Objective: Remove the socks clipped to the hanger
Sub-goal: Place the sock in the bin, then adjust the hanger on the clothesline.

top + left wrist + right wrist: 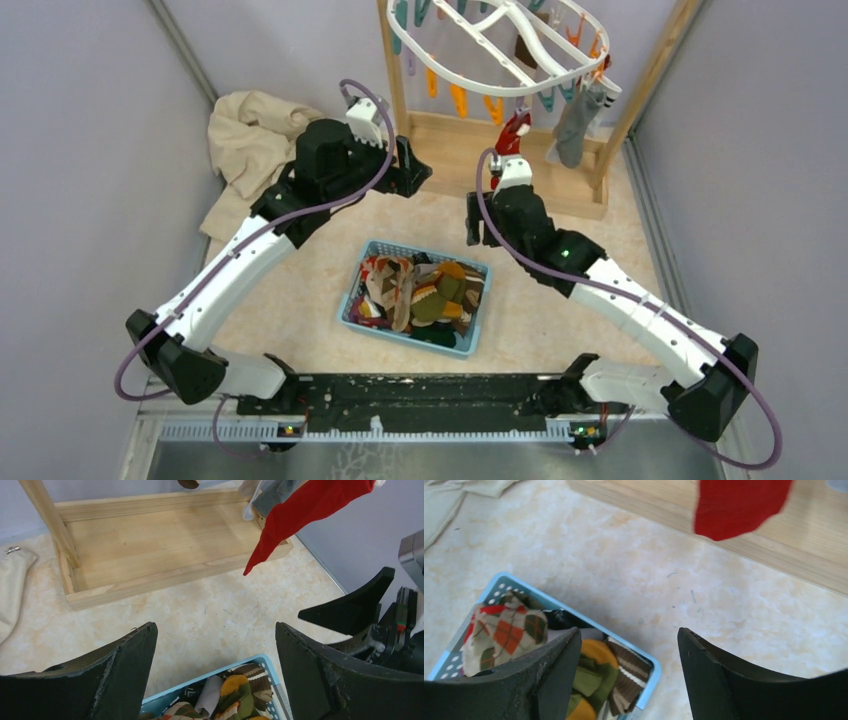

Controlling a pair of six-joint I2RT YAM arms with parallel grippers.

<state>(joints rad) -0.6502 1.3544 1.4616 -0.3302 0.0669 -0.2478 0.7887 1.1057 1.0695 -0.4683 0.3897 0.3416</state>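
Two socks showed clearly under the white plastic oval hanger ring point(500, 50), whose far part was cut off by the upper edge of the overhead view: a plain red sock point(513, 135) near the front and a grey sock point(578, 125) clipped at the right side. A dark brown piece point(522, 48) inside the ring was too small to make out. Which clip held the red sock could not be told, since both wrist views cropped its upper end. The left gripper point(215, 630) was spread wide and empty, with the red sock's toe up and to the right of its fingers, apart from them. The right gripper point(629, 632) was likewise parted and empty, the red sock hanging beyond and above its fingers, not between them. Below both lay a light blue plastic basket point(352, 300) of mixed patterned socks point(420, 295), partly hidden behind the fingers. A beige cloth point(245, 140) lay at the far left beside the light wooden rack point(520, 185).
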